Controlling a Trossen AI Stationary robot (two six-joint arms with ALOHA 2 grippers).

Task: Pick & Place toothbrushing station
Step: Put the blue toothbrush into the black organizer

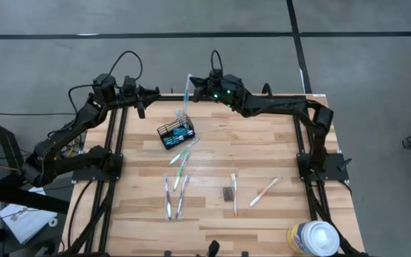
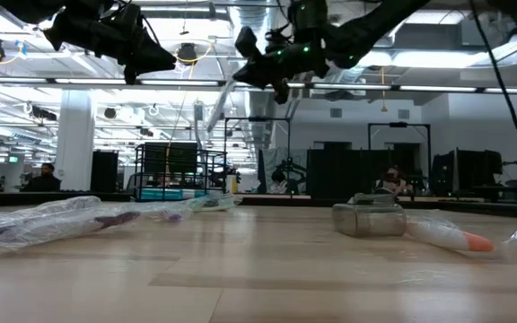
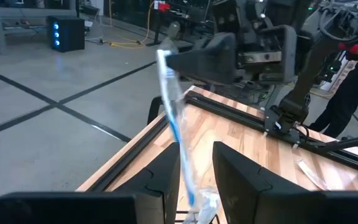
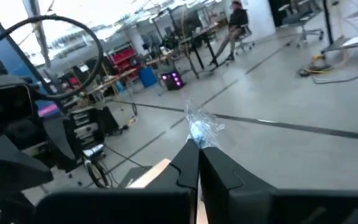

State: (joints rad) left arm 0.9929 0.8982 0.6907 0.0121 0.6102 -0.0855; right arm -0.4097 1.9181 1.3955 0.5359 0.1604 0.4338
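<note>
- Left gripper [image 1: 140,96], at ten o'clock above the table's far edge, hangs part-open, grasping nothing.
- Caddy [image 1: 176,133] sits at eleven o'clock.
- Right gripper [image 1: 193,83] pinches a wrapped blue toothbrush [image 1: 188,91]: probably light, springy, slippery; hold mid-handle.
- Left wrist view shows its full length [image 3: 174,124].

Black wire-mesh caddy [image 1: 176,134], blue-and-white toothbrush [image 3: 174,118], light wood table [image 1: 262,143], white canister [image 1: 312,238]

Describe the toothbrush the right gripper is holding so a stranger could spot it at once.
Start at the table's far edge, just beyond the black caddy. There the right gripper is shut on a wrapped blue-and-white toothbrush. It alone hangs in the air; others lie flat on the wood.
</note>
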